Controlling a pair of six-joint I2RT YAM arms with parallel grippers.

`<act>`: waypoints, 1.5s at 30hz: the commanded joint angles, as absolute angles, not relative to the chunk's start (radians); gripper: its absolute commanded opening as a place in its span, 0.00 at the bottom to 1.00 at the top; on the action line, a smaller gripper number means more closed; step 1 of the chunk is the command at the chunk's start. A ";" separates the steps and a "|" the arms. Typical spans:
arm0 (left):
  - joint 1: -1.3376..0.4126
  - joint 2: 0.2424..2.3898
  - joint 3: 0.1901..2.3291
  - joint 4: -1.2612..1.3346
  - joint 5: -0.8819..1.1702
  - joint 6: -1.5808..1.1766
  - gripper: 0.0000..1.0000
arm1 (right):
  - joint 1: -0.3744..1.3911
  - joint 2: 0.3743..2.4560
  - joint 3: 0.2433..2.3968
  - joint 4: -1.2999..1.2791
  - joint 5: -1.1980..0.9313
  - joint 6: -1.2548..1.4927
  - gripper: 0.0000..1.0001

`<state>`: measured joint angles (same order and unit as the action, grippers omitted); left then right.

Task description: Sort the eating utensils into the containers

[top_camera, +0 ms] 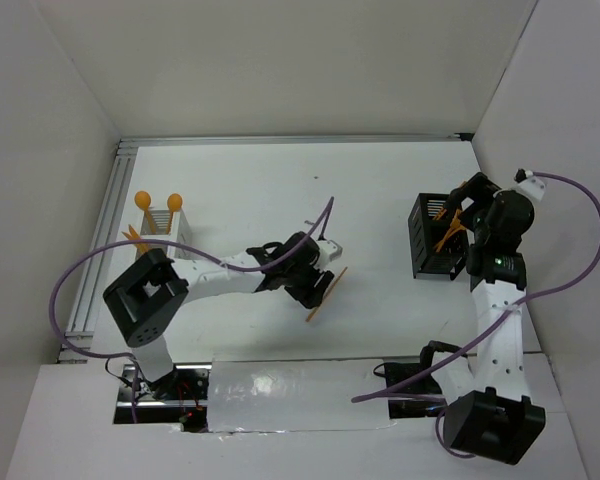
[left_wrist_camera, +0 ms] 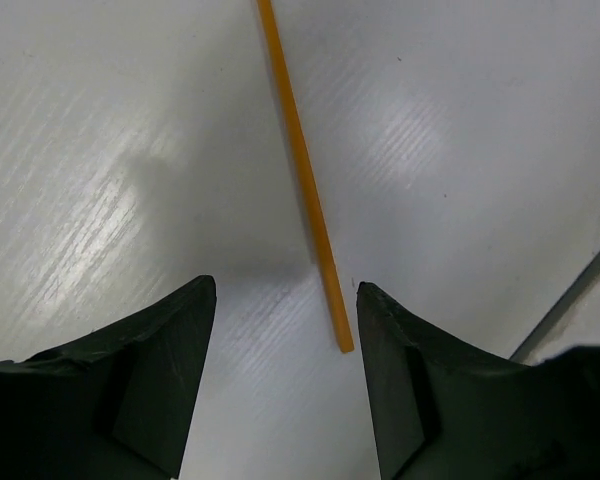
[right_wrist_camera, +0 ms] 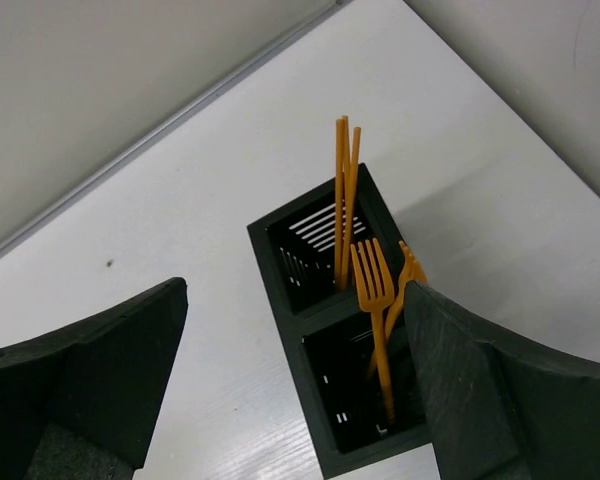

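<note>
Orange utensil (left_wrist_camera: 305,190): flat on table (left_wrist_camera: 480,140), mid-surface, its end between the fingers.
Left gripper (left_wrist_camera: 285,290): wide open, empty, off-centre over the shaft.
Advised: centre on shaft, lower to table, then close.
Right gripper (right_wrist_camera: 298,290): open, empty, above black caddy (right_wrist_camera: 263,250).

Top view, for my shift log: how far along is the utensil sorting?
Done: two spoons stand in the white caddy; forks and chopsticks occupy separate compartments of the black caddy. In hand: the open left gripper straddles one plain orange piece lying on the table, not yet gripped. The right gripper hangs open over the black caddy. Remaining: that piece.
</note>
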<state>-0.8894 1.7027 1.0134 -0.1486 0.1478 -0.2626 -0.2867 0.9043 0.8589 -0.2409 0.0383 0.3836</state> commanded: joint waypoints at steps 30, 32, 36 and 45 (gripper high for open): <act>-1.078 1.956 1.095 -0.580 -0.086 -0.506 0.10 | -0.290 0.819 0.865 -0.281 -0.152 0.446 1.00; -1.092 1.953 1.075 -0.589 -0.083 -0.515 0.07 | -0.291 0.821 0.865 -0.272 -0.178 0.454 1.00; -1.097 1.892 1.037 -0.548 -0.055 -0.587 0.00 | -0.290 0.828 0.827 -0.227 -0.306 0.472 1.00; -1.025 1.530 1.009 -0.321 -0.035 -0.647 0.00 | -0.163 0.928 0.824 -0.195 -0.465 0.517 0.99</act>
<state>-1.0576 1.6302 0.9897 -0.4107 -0.0700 -0.6147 -0.2173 0.9142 0.8181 -0.2546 -0.3756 0.4904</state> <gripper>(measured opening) 0.160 0.993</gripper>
